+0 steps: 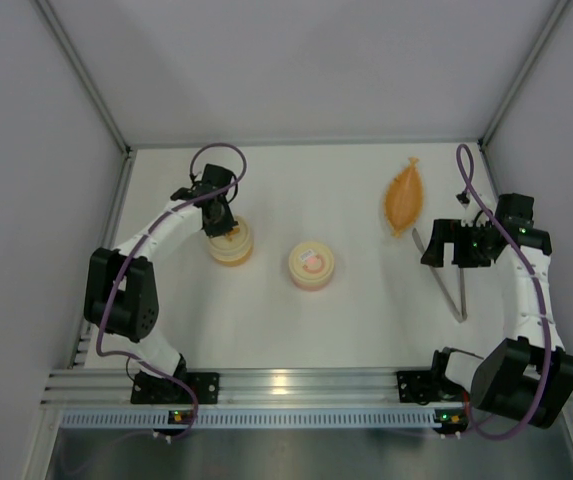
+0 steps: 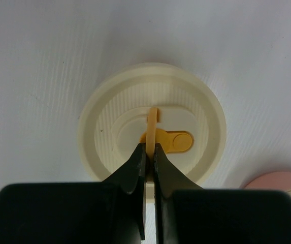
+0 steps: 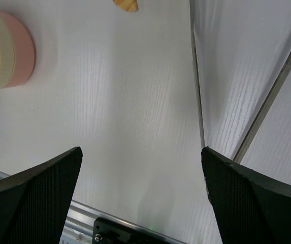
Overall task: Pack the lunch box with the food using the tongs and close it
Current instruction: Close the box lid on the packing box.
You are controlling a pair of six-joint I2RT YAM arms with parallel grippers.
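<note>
Cream round ribbed lid (image 2: pixel 186 101) with thin yellow loop handle (image 2: pixel 153 119) sits on left side. Left gripper (image 2: pixel 149 147) pinched tight on that loop, likely so lid can be lifted and box opened for packing. Pink-and-cream round tier (image 1: pixel 311 265) stands in middle, apart from it. Right gripper (image 3: pixel 141 150) hangs over long slim silver tongs (image 1: pixel 449 295), fingers wide apart, nothing held; looks lined up for pickup. Orange leaf-shaped dish (image 1: pixel 405 195) lies just beyond tongs. Food pieces too small to make out.
</note>
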